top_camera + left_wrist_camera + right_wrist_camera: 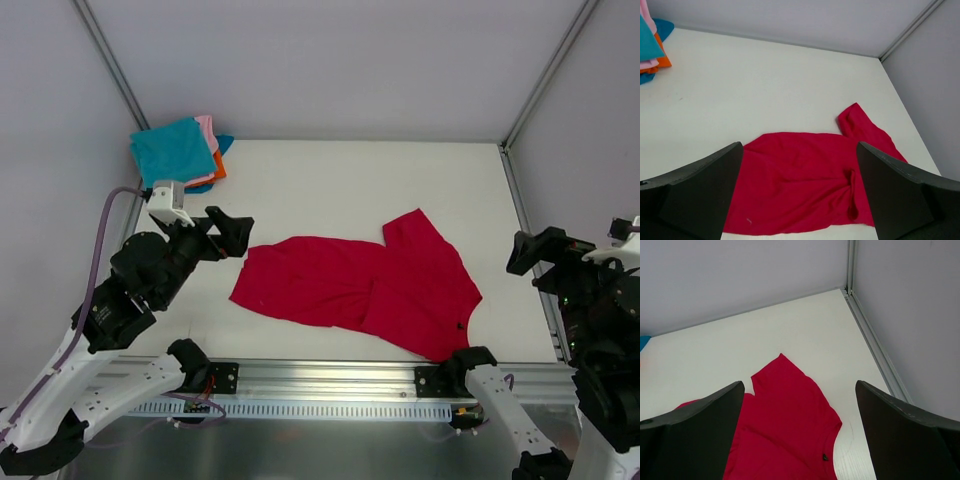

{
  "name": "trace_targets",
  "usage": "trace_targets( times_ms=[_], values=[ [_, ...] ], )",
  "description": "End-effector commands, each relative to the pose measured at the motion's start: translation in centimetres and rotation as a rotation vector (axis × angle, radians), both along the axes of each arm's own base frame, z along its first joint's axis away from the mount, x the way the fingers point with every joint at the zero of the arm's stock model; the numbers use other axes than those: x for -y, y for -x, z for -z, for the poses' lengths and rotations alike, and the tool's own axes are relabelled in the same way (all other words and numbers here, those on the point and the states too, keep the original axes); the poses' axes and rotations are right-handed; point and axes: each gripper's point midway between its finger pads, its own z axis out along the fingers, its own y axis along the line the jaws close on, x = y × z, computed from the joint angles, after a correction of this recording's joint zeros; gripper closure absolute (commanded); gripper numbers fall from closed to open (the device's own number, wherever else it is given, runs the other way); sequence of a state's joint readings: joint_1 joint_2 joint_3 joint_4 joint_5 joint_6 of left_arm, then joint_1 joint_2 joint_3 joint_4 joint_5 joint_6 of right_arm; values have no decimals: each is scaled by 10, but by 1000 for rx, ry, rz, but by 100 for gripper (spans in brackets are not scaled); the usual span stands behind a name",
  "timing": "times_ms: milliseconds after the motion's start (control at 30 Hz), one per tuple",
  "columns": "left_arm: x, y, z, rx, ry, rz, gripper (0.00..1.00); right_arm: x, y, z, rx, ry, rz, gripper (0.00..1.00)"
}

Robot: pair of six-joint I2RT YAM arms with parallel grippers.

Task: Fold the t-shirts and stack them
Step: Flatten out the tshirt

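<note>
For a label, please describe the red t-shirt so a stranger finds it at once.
On the white table, look near the front edge, between both arms. The red t-shirt lies there alone, loosely spread and wrinkled; the other shirts, teal on top, sit stacked in the far left corner.

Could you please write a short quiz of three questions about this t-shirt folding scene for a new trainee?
1. True or false: the red t-shirt lies fully folded on the stack of folded shirts.
2. Multiple choice: where is the stack of folded shirts? A) far left corner of the table; B) far right corner; C) near edge, between the arm bases.
3. Short answer: does the left end effector or the right end effector hold any cloth?

Key
1. False. It lies loose and crumpled in the middle of the table, apart from the stack.
2. A.
3. Neither. Both are open, with nothing between the fingers.
</note>
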State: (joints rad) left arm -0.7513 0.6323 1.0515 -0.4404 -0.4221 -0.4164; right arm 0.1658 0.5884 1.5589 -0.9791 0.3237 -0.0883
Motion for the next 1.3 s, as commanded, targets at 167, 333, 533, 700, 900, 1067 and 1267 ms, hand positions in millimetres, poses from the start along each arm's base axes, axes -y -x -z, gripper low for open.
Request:
trace_targets(
  times_ms=[167, 333, 533, 700, 900, 1067, 1267],
  values=[
    [6, 1, 20, -71, 20, 10, 1, -23, -54, 27, -183, 8, -78, 1],
    [35, -9, 54, -200, 7, 62, 1, -68, -127, 96, -438, -39, -244, 1],
    [62, -5, 79, -262, 101, 150, 1, -104, -204, 184, -680, -177, -352, 0],
    [56, 6, 90, -275, 108, 158, 1, -113, -245, 217, -782, -218, -361, 2],
    [53, 15, 99, -291, 122, 171, 1, -112, -283, 255, -860, -232, -341, 3],
    [56, 20, 111, -317, 135, 189, 1, -104, -305, 281, -912, -247, -311, 3],
    [52, 26, 115, -323, 132, 194, 1, -95, -316, 326, -1006, -323, -274, 4]
  ],
)
